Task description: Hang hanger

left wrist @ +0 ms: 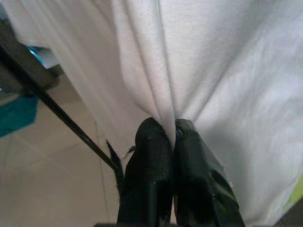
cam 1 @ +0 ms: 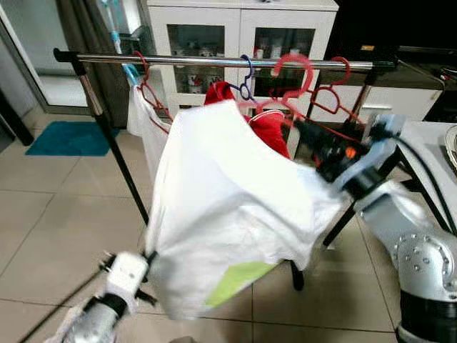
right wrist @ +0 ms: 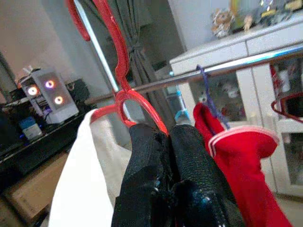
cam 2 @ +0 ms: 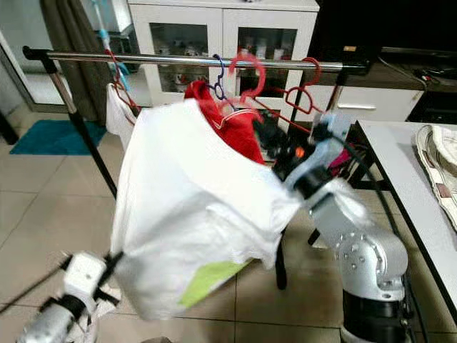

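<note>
Step in hand: the red hanger with the white shirt on it is being brought up to the rail; I judge the hooking itself as not yet done.
Where the hanger is: its hook is raised at about rail height, blurred, between the blue hanger and the empty red hanger at the rail's right end. Whether the hook is already over the rail I cannot tell.
Right gripper: fingers pressed tight together on the red hanger just below its hook, close under the rail.
Left gripper: fingers pinched shut on a fold of the white shirt's lower edge, holding the cloth out low and to the left.
Next move: probably lift the hook over the rail and let it settle in the gap, then let go of the hanger; the left gripper would need to drop the hem so that the shirt hangs straight.
Risk: the gap is narrow, so the hook could catch a neighbouring hanger or the red garment.
Rail count: one chrome rail on a black stand.
Hanger count: four that I can make out, namely three red (one held, one empty on the right, one at the left end with a white garment) and one blue carrying the red garment.
Garment count: three, two white and one red.
Grippers at work: two.
Background: a white cabinet behind the rail, a teal mat on the tiled floor, a surface on the right.
</note>
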Available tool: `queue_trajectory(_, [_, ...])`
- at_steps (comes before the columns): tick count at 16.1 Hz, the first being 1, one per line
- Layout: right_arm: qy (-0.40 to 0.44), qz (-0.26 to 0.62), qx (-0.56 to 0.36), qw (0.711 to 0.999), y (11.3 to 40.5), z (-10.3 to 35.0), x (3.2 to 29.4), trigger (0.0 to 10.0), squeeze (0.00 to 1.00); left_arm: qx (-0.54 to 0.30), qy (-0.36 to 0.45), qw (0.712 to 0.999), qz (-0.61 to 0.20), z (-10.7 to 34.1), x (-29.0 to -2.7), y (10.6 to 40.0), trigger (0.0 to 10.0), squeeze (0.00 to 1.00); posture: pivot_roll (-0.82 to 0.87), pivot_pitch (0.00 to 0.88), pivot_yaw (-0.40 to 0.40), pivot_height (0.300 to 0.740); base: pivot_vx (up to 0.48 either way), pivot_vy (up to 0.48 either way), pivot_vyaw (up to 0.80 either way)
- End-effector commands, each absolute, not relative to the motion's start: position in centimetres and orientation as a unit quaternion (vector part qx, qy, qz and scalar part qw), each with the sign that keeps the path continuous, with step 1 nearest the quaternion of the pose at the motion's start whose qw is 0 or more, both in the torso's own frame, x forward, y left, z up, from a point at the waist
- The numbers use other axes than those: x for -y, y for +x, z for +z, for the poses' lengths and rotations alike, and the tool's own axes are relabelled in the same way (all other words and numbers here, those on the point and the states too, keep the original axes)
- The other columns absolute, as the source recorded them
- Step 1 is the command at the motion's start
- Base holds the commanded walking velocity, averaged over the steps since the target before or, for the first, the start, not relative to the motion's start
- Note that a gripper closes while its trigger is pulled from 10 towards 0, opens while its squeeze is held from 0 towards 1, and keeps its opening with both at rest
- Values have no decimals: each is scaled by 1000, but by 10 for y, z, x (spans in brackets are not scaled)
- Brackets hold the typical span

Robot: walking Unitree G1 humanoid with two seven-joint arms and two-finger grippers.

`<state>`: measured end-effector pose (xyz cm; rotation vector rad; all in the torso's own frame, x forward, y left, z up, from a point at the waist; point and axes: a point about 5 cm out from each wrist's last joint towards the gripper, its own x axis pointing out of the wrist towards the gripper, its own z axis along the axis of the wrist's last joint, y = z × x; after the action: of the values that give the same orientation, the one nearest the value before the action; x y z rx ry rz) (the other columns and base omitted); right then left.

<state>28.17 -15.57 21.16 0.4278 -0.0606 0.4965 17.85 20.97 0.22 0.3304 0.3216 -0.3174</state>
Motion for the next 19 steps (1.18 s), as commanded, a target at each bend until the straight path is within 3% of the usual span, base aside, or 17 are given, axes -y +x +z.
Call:
queue_trajectory(1, [219, 202, 108, 948, 285, 236, 172, 10000, 0, -202, 166, 953, -153, -12, -213, 164, 0, 0, -52, 0, 4, 740, 0, 0, 0])
queue_trajectory(7, [222, 205, 115, 946, 291, 239, 169, 10000, 0, -190, 156, 959, -144, -12, -209, 164, 0, 0, -37, 0, 6, 740, 0, 0, 0])
queue_trajectory(9, [173, 245, 72, 951, 288, 230, 159, 10000, 0, -186, 150, 960, -143, -11, -208, 165, 0, 0, -38, 0, 9, 740, 0, 0, 0])
queue_trajectory(10, [115, 288, 37, 950, 281, 215, 148, 10000, 0, -169, 116, 973, -107, -5, -215, 169, 9569, 0, -39, 0, 10, 740, 0, 0, 0])
queue_trajectory(11, [116, 302, 24, 946, 277, 209, 145, 10000, 0, -156, 79, 980, -97, 0, -220, 173, 10000, 361, -36, 0, 8, 740, 0, 0, 0])
queue_trajectory(12, [111, 320, 12, 941, 272, 204, 141, 10000, 0, -140, 58, 982, -109, 8, -223, 176, 10000, 1000, -34, 0, 9, 740, 0, 0, 0])
queue_trajectory(15, [74, 372, -16, 925, 261, 194, 134, 10000, 0, -123, 62, 968, -212, 26, -219, 178, 10000, 1000, -34, 0, 12, 740, 0, 0, 0])
queue_trajectory(17, [37, 367, -32, 929, 262, 187, 138, 10000, 0, -159, 127, 923, -326, 26, -209, 171, 10000, 1000, -32, 0, 14, 740, 0, 0, 0])
queue_trajectory(19, [24, 357, -30, 933, 265, 187, 142, 10000, 0, -166, 136, 915, -343, 30, -208, 173, 10000, 1000, -32, 0, 16, 740, 0, 0, 0])
